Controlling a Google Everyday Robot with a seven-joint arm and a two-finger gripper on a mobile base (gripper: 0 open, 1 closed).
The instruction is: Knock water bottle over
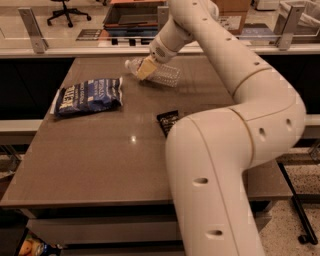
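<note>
I see my gripper [145, 69] at the far side of the table [100, 165], down against the water bottle [167, 76]. Whether it is apart or clamped, I cannot tell. The bottle, clear ribbed plastic, lies on its side. Nearer to me lie a crinkled blue bag [89, 96] and a small dark snack bar [167, 121]. The table is smooth and brown, and behind it stands an office chair [67, 10].

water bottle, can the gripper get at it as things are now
Most likely yes: the gripper is right at the water bottle, which lies on its side at the far end of the table. Nothing stands between them; the blue bag sits off to the side.
</note>
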